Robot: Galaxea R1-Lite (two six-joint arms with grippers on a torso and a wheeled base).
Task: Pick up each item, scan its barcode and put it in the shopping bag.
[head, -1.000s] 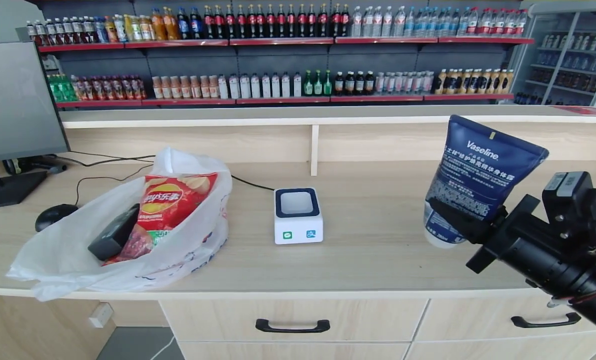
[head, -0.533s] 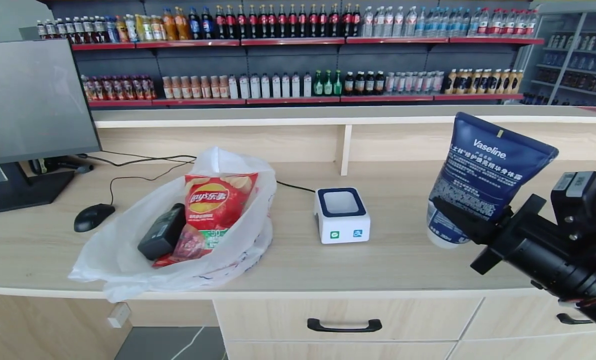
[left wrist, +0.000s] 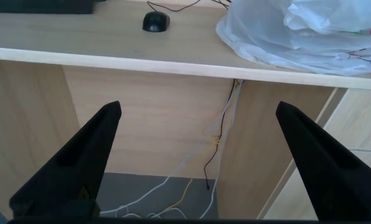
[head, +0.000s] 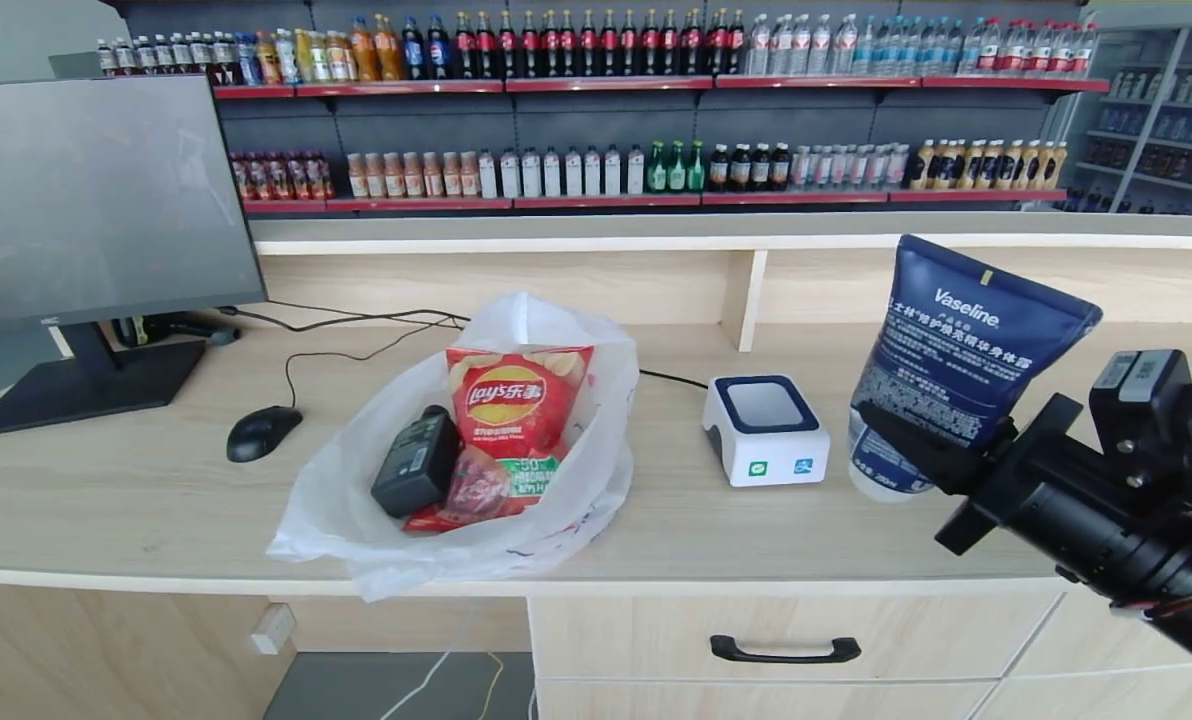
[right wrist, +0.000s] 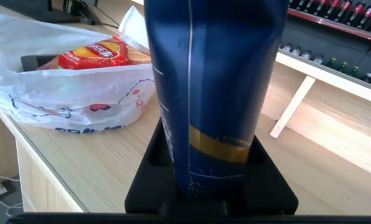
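Blue tube (head: 966, 350) is in my right gripper (head: 931, 445), jaws clenched on its lower end, cap down and body tilted, held above the right part of the counter (head: 156, 490). I see the white scanner (head: 766, 430) standing on the counter just beside the tube, between it and the shopping bag (head: 376, 520). The bag lies open near the front edge, with a red chip packet (head: 516, 410) and a dark box (head: 416, 462) inside. My left gripper (left wrist: 198, 109) is just off the counter's front edge, jaws released and spread wide, nothing between them.

The blue tube (right wrist: 213, 93) runs off the right wrist view's edge.
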